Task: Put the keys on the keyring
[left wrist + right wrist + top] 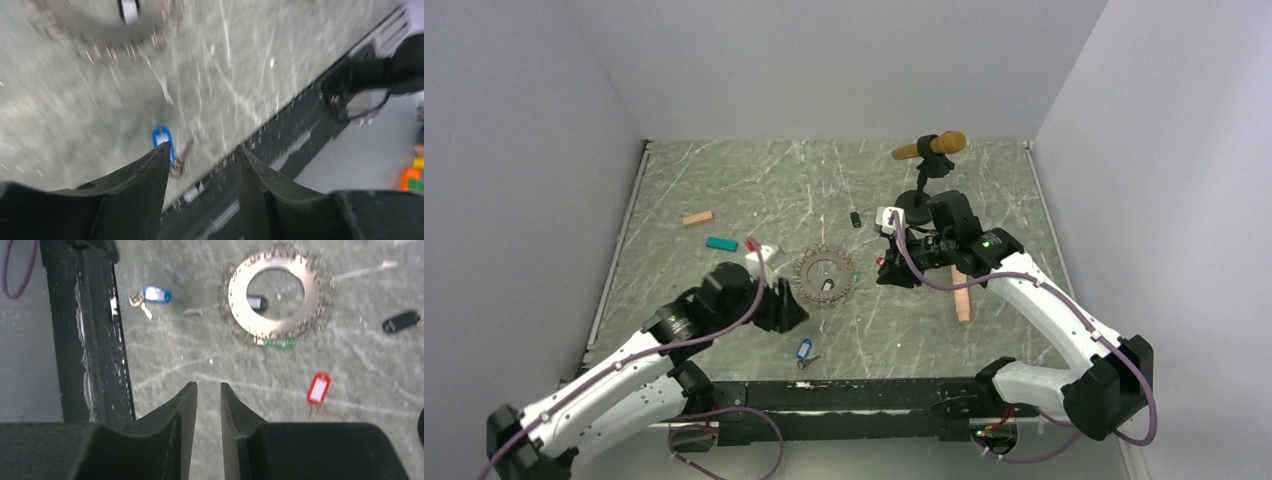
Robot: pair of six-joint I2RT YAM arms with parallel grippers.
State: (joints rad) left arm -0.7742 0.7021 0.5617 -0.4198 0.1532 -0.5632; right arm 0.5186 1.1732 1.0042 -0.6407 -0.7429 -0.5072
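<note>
The keyring lies flat on the table as a round loop of metal links, also seen in the right wrist view as the keyring. A green-tagged key touches its rim; I cannot tell whether it is threaded on. The red-tagged key lies apart from the ring, near my right gripper. The blue-tagged key rests by the near edge, and this blue key sits just past one tip of my left gripper. Both grippers are open and hold nothing; the right gripper shows only a narrow gap.
A small black cylinder lies behind the ring. A black round-based stand holding a brown-headed stick is at the back right. A wooden block and a teal block are at the left, and a pale wooden stick is under the right arm.
</note>
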